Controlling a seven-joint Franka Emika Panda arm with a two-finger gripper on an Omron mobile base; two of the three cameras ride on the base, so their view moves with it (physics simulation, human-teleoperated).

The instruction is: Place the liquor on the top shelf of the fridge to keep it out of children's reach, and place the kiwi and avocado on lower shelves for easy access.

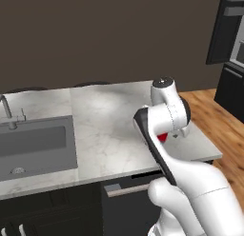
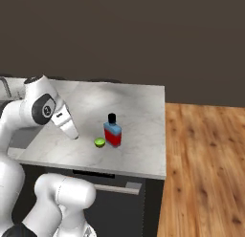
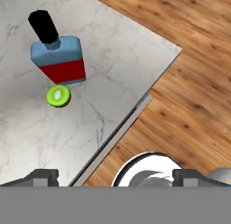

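The liquor (image 2: 113, 132) stands upright on the marble counter (image 2: 139, 107), red below, light blue above, with a black cap. In the hand view the liquor (image 3: 58, 56) is at the upper left. The kiwi (image 2: 99, 143), a small lime-green fruit, lies just left of the bottle and almost touches it; the hand view has the kiwi (image 3: 57, 95) just under the bottle. My gripper (image 3: 117, 179) is open with nothing between its fingers, above the counter's corner and apart from both. A sliver of the liquor (image 1: 163, 137) peeks from behind my arm. The fridge (image 1: 225, 35) stands far right; its shelves are not discernible. The avocado is out of view.
A sink (image 1: 33, 144) with a faucet (image 1: 6, 111) is set in the counter's left part. The counter's right edge drops to a wooden floor (image 2: 206, 159), which runs toward the fridge. A drawer handle (image 2: 129, 187) juts out under the counter front.
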